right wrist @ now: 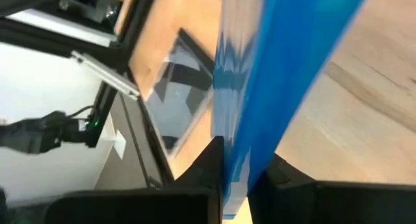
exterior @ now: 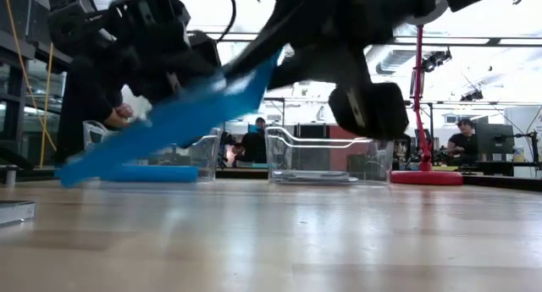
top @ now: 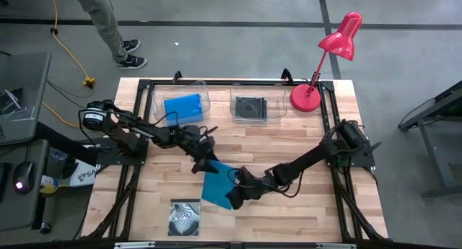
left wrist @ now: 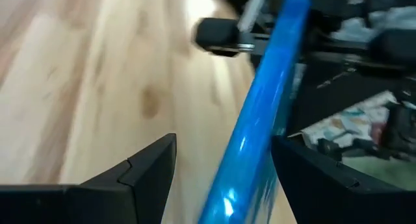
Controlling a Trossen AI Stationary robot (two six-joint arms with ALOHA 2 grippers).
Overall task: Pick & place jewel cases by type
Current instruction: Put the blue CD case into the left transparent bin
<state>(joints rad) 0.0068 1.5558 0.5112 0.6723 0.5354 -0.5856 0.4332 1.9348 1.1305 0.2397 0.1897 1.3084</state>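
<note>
One glossy flat blue jewel case (top: 218, 185) clenched in right jaws, left jaws released.

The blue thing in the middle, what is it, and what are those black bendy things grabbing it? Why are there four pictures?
The black bendy things are two robot arms, each ending in a two-finger gripper. One picture looks down from above, one looks level across the table, and two come from cameras on the arms' wrists.

The blue thing is a flat plastic jewel case, the blue case. The right gripper is shut on its edge and holds it tilted above the wooden table. The left gripper is open, with its fingers on either side of the case's other end.

Also on the table: a black case with a swirly cover, two clear tubs at the back, one holding another blue case, one a black case, and a red lamp.
</note>
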